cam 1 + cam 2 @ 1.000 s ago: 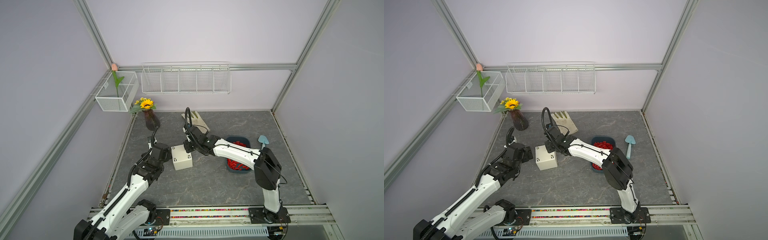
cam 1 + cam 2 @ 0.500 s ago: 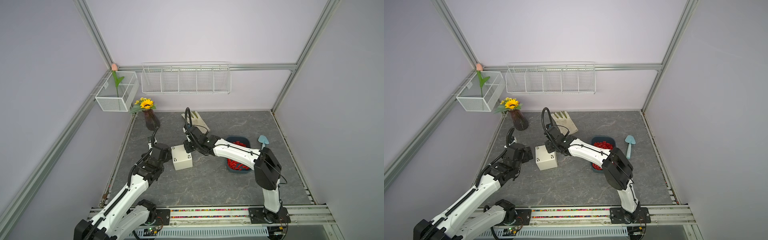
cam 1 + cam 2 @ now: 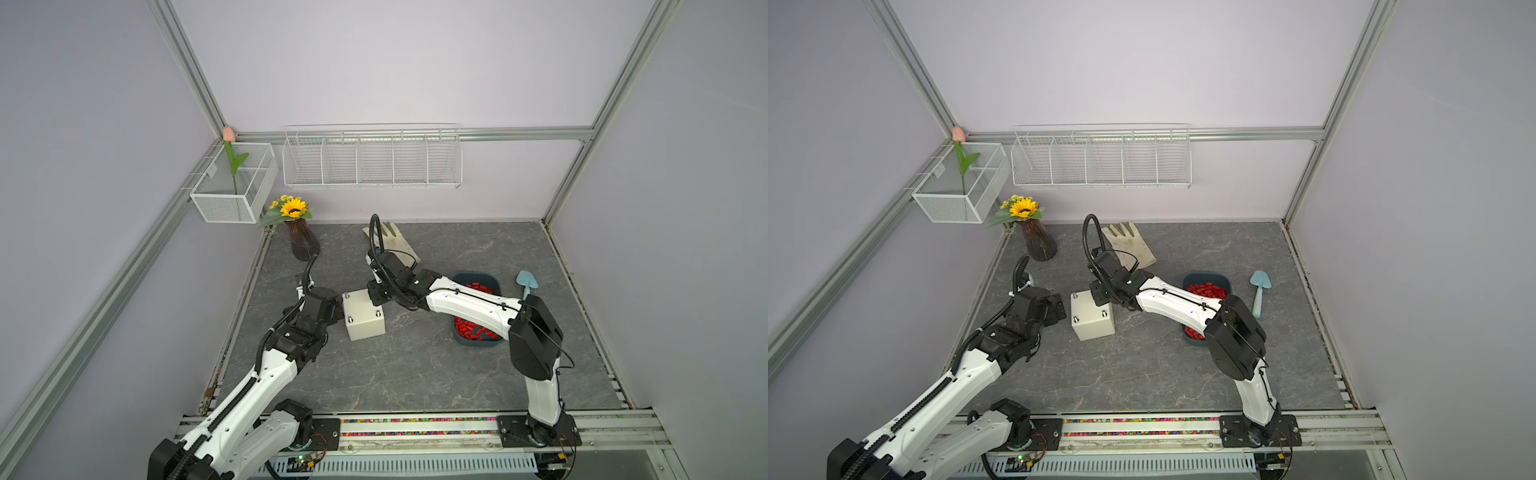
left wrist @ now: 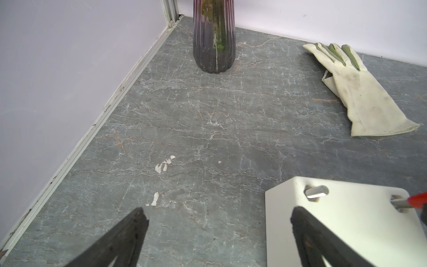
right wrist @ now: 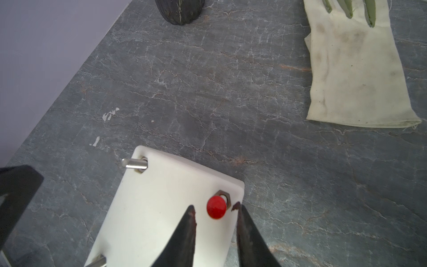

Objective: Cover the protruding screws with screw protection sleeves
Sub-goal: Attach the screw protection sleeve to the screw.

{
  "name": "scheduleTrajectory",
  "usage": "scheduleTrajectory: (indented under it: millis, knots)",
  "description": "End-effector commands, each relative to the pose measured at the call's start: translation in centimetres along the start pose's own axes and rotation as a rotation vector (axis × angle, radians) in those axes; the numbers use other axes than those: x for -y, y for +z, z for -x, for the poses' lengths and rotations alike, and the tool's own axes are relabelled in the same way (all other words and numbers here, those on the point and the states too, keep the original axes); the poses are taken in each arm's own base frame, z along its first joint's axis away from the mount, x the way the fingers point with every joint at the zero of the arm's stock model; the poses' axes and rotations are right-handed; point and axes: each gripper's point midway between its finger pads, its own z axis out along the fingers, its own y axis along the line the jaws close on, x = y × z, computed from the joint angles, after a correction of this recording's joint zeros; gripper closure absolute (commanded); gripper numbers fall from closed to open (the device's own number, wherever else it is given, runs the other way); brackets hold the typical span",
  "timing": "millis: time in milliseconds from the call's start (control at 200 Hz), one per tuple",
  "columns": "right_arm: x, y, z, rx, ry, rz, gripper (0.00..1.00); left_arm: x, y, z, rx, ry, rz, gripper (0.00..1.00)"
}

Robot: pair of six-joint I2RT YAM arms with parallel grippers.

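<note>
A red sleeve (image 5: 216, 209) now sits on the screw (image 4: 399, 203) at the far right corner of the white box (image 3: 363, 316), which stands left of the table's middle. What has changed is the right gripper (image 5: 214, 205). Its jaws have eased apart and now stand slightly open on either side of the sleeve, with a sliver of box showing on each side, so they hold nothing. In both top views the arms have barely shifted. This looks like a release after seating the cap, so one screw appears done. Three bare screws (image 3: 350, 320) remain at the other corners. The left gripper (image 4: 217, 209) is spread wide and empty, just beside the box's left face, perhaps to steady it. The spare sleeves (image 3: 473, 330) lie heaped in the dark blue tray (image 3: 495, 281) to the right, partly under the right arm. The likely next trip is back there.
</note>
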Motion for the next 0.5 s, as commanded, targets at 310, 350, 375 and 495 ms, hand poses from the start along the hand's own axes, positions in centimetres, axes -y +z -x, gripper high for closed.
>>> scheduleTrajectory:
  millis: [310,350,375,495]
  knots:
    - [-0.84,-1.36,1.49,0.026,-0.007,0.031,0.65,-0.6,-0.11,0.25,0.018,-0.017,0.022,0.01]
    - [-0.87,-1.41,1.57,0.027,-0.007,0.031,0.64,-0.59,-0.1,0.27,0.018,-0.017,0.022,0.01]
    - [-0.91,-1.43,1.57,0.027,-0.009,0.031,0.64,-0.61,-0.1,0.25,0.018,-0.016,0.022,0.01]
    - [-0.91,-1.58,1.85,0.031,-0.011,0.031,0.62,-0.62,-0.11,0.32,0.021,-0.016,0.023,0.01]
